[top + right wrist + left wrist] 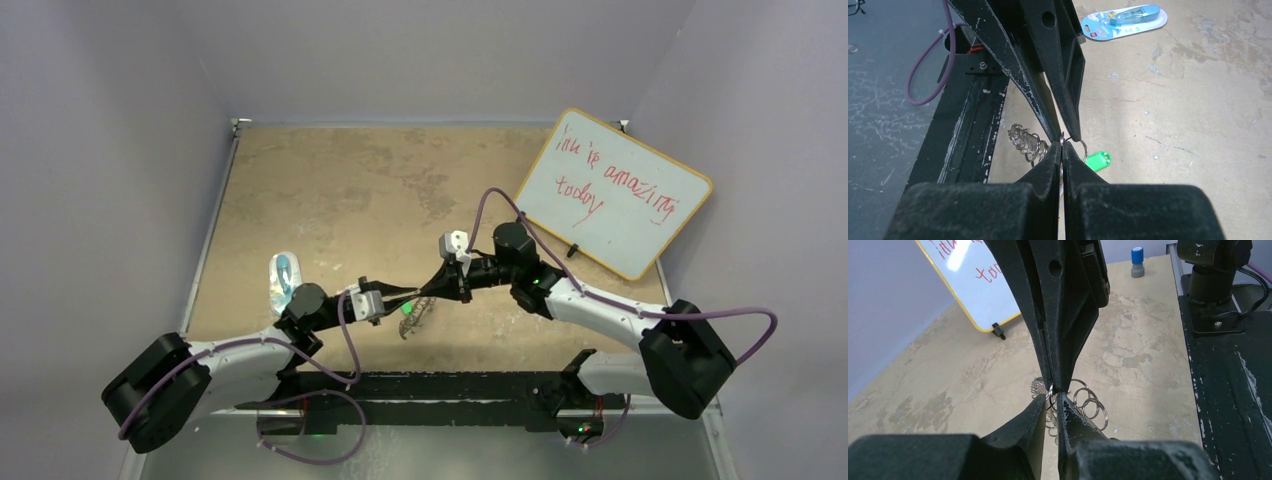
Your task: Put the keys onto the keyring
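From above, the left gripper [408, 297] and the right gripper [430, 290] meet tip to tip over the near middle of the mottled tan desk [330, 190]. The keyring [413, 318] hangs just below where they meet, with a speck of green in it. A blister pack [283, 280] lies beside the left arm, and a whiteboard [615, 195] with red writing leans at the far right. In the left wrist view, the left gripper's fingers [1073, 422] rise from the bottom edge with a narrow slit between them. A thin wire loop sits at their tips, but this view does not show whether they actually pinch it. The right gripper reaches down from above to the same spot, and several round loops of the keyring fan out to the right of it, above the desk. In the right wrist view, the right gripper's fingers [1048, 165] are clenched on a thin loop of the keyring. A coil of further loops bunches to their left. The green-headed key [1098, 161] shows just right of the fingers. Whether it hangs from a loop or lies on the desk cannot be told.
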`<move>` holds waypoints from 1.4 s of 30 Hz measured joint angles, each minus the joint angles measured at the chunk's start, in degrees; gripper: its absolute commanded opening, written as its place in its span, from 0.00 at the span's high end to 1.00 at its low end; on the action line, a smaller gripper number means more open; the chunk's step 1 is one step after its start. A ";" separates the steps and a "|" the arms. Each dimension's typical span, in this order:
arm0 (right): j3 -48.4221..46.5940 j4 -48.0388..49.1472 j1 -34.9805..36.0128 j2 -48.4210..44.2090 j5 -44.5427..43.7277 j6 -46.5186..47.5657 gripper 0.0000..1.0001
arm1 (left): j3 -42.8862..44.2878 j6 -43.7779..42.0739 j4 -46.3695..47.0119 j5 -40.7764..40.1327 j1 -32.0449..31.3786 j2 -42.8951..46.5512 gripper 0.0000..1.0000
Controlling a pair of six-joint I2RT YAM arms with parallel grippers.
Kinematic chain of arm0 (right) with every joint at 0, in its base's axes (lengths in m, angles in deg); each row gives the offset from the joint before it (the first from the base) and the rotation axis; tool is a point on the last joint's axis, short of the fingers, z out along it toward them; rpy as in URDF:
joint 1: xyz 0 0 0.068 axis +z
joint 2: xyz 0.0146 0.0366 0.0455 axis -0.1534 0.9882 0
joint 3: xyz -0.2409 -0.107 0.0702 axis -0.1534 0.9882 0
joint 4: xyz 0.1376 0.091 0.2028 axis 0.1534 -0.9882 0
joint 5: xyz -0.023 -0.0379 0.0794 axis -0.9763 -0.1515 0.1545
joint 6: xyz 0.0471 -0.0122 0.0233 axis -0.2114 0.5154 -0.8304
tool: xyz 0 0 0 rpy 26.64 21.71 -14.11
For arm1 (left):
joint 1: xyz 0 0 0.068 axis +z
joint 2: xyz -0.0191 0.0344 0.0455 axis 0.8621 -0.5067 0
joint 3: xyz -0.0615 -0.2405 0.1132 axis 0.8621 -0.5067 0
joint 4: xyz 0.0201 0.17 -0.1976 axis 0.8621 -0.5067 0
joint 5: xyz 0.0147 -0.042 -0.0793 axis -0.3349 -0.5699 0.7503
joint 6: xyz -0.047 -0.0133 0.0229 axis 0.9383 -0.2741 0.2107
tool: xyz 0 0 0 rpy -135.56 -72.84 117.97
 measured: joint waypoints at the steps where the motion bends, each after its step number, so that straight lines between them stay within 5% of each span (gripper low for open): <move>1: -0.04 -0.17 -0.04 0.00 0.00 0.26 1.00 | 0.09 0.02 -0.02 0.02 0.00 -0.17 0.97; 7: -0.52 -1.70 -0.15 -0.24 -0.22 2.03 0.97 | 0.55 -0.11 -0.85 0.04 0.00 -0.48 1.00; 13: -0.31 -2.12 0.13 -4.11 -3.02 1.79 0.34 | 0.92 -0.92 -2.36 -0.02 0.00 0.79 1.00; 17: 1.73 1.14 0.22 -9.57 -7.52 0.55 0.16 | 0.92 -1.44 -2.93 -0.15 0.00 0.83 1.00; 27: 5.86 3.78 0.24 -13.75 -19.06 -2.47 0.10 | 0.92 -3.10 -4.81 -0.24 0.00 1.75 1.00; 42: 7.50 1.44 -1.40 -14.45 -31.87 -12.98 0.21 | 0.92 -13.11 -10.49 0.24 -0.02 5.35 1.00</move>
